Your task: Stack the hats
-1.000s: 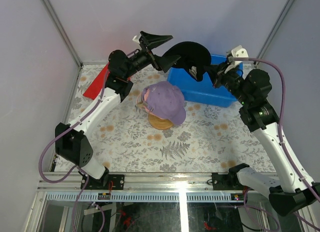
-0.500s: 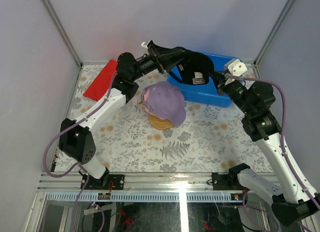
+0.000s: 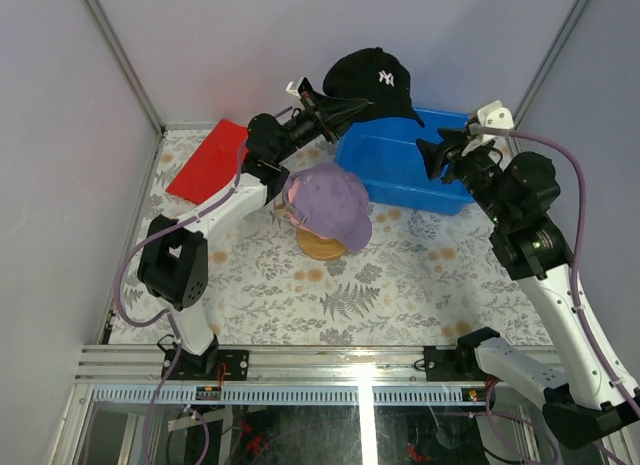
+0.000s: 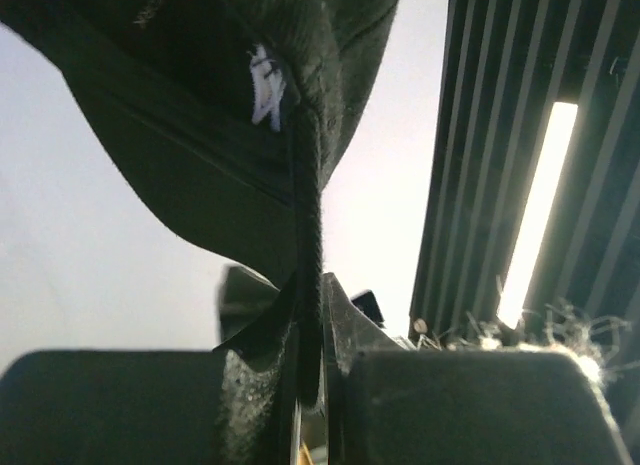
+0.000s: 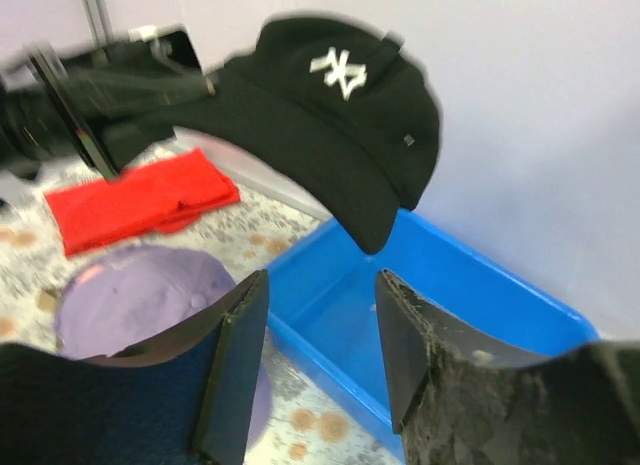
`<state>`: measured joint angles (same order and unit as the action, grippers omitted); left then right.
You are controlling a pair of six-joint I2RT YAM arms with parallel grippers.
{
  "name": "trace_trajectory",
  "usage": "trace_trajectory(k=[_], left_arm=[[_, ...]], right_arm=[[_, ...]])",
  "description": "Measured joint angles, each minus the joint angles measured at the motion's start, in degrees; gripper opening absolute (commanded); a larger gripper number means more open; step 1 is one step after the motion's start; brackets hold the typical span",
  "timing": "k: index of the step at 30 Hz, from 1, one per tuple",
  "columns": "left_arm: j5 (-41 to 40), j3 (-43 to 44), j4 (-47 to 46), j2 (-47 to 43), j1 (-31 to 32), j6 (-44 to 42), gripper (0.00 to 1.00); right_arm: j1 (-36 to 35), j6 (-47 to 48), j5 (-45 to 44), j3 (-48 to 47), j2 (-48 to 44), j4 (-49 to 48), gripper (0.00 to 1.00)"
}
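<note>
The black cap (image 3: 372, 77) with a white logo hangs crown-up in the air above the blue bin's (image 3: 400, 190) far left corner. My left gripper (image 3: 343, 108) is shut on its rim; in the left wrist view the dark fabric (image 4: 230, 135) is pinched between the fingers (image 4: 345, 315). The purple cap (image 3: 328, 203) sits on the wooden stand (image 3: 320, 248) at mid-table, with paler cap edges showing under its left side. My right gripper (image 3: 432, 155) hovers open and empty over the bin, to the right of the black cap (image 5: 340, 115).
A folded red cloth (image 3: 206, 157) lies at the far left of the patterned table. The blue bin (image 5: 480, 285) stands at the back right, just behind the purple cap (image 5: 140, 295). Enclosure walls close in the back and both sides.
My left gripper closed on the black cap's rim and raised it crown-up. My right gripper let go of the cap, opened and drew back to the right.
</note>
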<state>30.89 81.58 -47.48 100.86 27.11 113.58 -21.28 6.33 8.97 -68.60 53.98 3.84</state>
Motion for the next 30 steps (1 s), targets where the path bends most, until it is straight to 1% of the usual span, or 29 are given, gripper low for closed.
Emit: trace_trajectory(k=[3, 5, 9, 10, 11, 14, 17, 21, 26, 30], left_arm=[[-1.49, 1.14, -1.05, 2.67, -0.72, -2.89, 0.00], [-2.40, 2.64, -2.19, 4.31, -1.25, -5.46, 0.00], [-3.85, 4.55, -6.49, 5.55, -1.84, -8.90, 0.00], [-4.07, 5.14, -8.17, 5.86, -1.86, -9.31, 0.00], [-4.22, 5.70, -9.90, 6.10, -2.03, -9.66, 0.00], [-4.24, 6.32, -12.37, 6.14, -2.10, -11.28, 0.00], [-3.93, 6.58, -12.70, 6.12, -2.10, -13.33, 0.00], [-3.15, 6.58, -12.74, 6.12, -2.10, -15.32, 0.00], [-2.84, 5.68, -13.40, 5.44, -2.10, -17.05, 0.00], [-2.89, 4.22, -14.93, 4.61, -2.10, -17.44, 0.00]], right_arm=[[-0.04, -5.86, -2.21, -2.82, 0.02, 0.98, 0.56], [-0.04, -11.45, -3.15, -5.16, 0.17, 1.62, 0.56], [-0.04, -26.05, -3.06, -11.28, 2.64, 3.52, 0.57], [-0.04, -30.12, -2.45, -12.20, 3.41, 3.45, 0.60], [-0.04, -33.57, -2.03, -12.48, 3.91, 3.15, 0.61], [-0.04, -44.96, -0.42, -11.52, 5.35, 1.86, 0.65], [-0.04, -54.51, 1.53, -9.94, 8.00, 0.11, 0.65], [-0.04, -66.03, 4.17, -6.86, 10.86, -5.55, 0.65], [-0.04, -77.18, 5.70, -2.95, 12.48, -14.80, 0.64], [0.02, -82.49, 5.70, -1.14, 12.59, -20.02, 0.60]])
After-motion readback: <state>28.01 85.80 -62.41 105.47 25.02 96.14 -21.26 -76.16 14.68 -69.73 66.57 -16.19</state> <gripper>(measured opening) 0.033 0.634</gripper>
